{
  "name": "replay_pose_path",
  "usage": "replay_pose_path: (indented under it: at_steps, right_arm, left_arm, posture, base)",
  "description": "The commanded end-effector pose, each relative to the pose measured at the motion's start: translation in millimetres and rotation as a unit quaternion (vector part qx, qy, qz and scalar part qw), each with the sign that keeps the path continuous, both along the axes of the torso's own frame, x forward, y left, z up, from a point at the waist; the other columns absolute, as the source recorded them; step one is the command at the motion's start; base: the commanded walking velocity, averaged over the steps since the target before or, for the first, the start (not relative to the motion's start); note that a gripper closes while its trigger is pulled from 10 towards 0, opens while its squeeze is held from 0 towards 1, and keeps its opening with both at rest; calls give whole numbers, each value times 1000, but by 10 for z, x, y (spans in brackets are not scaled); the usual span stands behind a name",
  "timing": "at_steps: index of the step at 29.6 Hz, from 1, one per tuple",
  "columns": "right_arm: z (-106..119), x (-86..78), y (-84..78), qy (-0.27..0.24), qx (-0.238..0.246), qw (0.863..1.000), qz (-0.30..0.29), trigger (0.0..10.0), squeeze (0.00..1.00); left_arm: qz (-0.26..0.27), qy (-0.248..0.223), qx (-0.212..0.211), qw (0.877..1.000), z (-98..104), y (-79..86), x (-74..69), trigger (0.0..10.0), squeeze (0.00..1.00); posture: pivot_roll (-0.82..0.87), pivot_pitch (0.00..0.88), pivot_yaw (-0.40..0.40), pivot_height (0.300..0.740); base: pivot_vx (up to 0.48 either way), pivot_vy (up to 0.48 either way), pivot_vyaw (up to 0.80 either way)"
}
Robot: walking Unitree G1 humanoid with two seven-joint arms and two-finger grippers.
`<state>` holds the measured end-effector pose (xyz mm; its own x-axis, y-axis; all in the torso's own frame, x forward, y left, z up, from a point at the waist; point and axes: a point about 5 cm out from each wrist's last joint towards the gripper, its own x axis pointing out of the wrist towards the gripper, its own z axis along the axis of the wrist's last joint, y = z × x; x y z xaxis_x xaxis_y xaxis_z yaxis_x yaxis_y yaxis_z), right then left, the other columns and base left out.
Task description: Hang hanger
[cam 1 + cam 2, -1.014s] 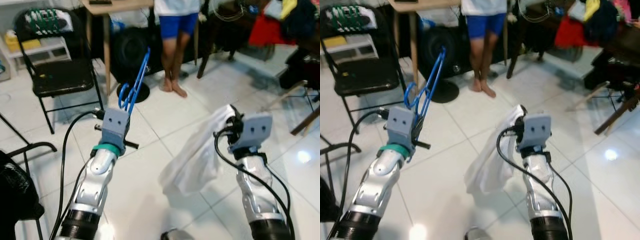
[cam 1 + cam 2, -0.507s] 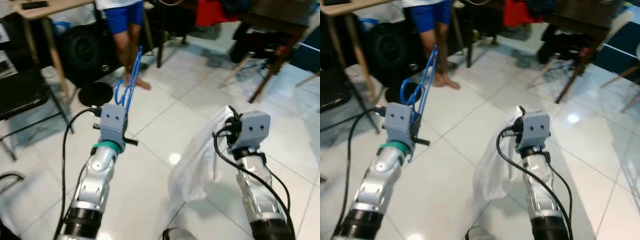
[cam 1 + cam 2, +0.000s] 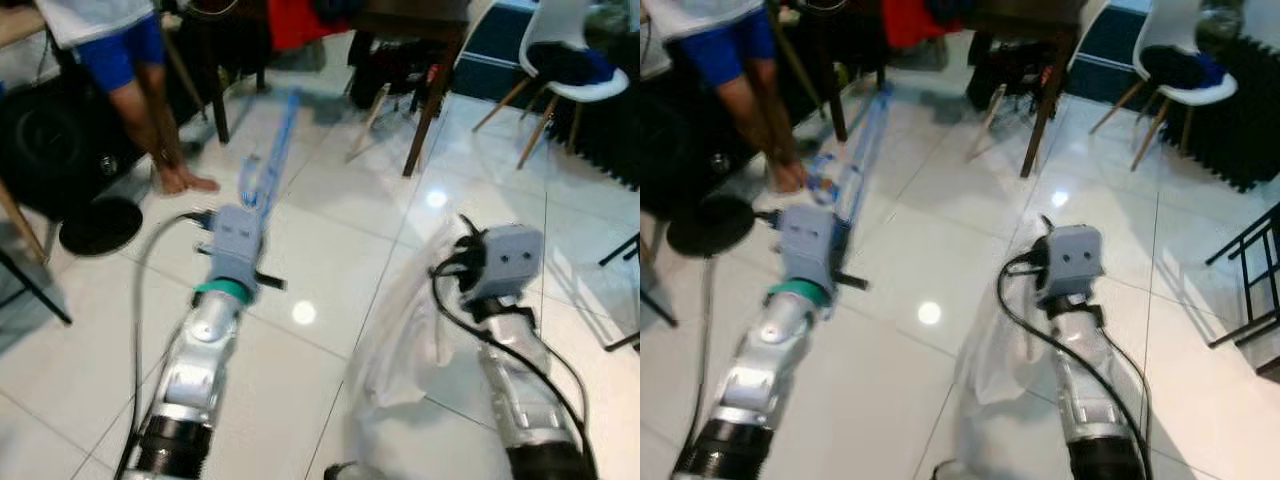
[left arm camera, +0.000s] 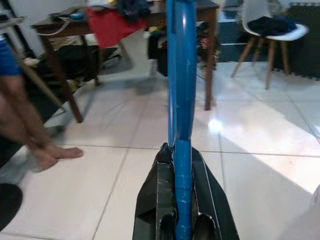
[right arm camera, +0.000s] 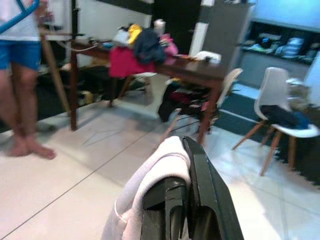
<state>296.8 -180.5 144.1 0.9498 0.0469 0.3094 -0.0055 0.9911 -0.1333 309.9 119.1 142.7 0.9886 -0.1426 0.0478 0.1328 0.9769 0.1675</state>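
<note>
A blue hanger is clamped upright in the left tool above the tiled floor, while white cloth is pinched by the right tool.

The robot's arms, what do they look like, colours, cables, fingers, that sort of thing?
Both arms are silver metal with black cuffs near the bottom of the head views. Each wrist carries a grey boxy block with two small dark holes. The left arm has a green ring under its block and a loose black cable beside it. The right arm has black cables looping along it. The fingers are long, black and tapered.
</note>
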Motion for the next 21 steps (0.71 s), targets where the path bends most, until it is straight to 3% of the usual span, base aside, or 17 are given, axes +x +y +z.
replay_pose_path:
  at_steps: [1, 8, 14, 21]
  right_arm:
    - [-23, -13, 22, 2, 2, 1000, 4, 10000, 0]
    - [-13, 68, 166, 5, 6, 999, 35, 10000, 0]
    - [21, 124, 197, 3, 5, 999, 44, 10000, 0]
    - [-25, 80, 217, 9, 13, 999, 50, 10000, 0]
  left_arm:
    - [7, 6, 14, 1000, -44, 42, -26, 10000, 0]
    - [32, -3, 14, 999, 4, 127, -31, 10000, 0]
    - [43, -6, 14, 999, 6, 157, -43, 10000, 0]
    - [50, -19, 15, 998, 50, 141, -7, 10000, 0]
  posture:
    - [-62, 0, 28, 740]
    - [-22, 0, -4, 740]
    - [-25, 0, 1, 740]
    - [-40, 0, 16, 740]
  base:
    - [0, 0, -800]
    - [0, 0, -800]
    - [0, 0, -800]
    - [276, 0, -123]
